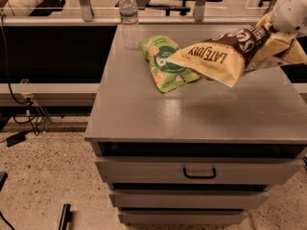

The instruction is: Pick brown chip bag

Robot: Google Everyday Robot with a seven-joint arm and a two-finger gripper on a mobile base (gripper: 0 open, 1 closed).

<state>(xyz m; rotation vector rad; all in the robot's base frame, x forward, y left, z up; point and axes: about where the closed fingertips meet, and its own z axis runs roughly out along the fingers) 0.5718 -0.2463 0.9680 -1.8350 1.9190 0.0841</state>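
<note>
The brown chip bag is held in the air above the grey cabinet top. Its pale yellow end with "LATE JULY" lettering points left and slightly down. Its dark brown end is at the upper right. My gripper is shut on the bag's dark brown end at the right edge of the view, and the white arm rises behind it. The bag casts a shadow on the top below it.
A green snack bag lies flat on the cabinet top, just left of and under the raised bag. A clear water bottle stands at the back left corner. Drawers front the cabinet below. Chairs stand behind a rail.
</note>
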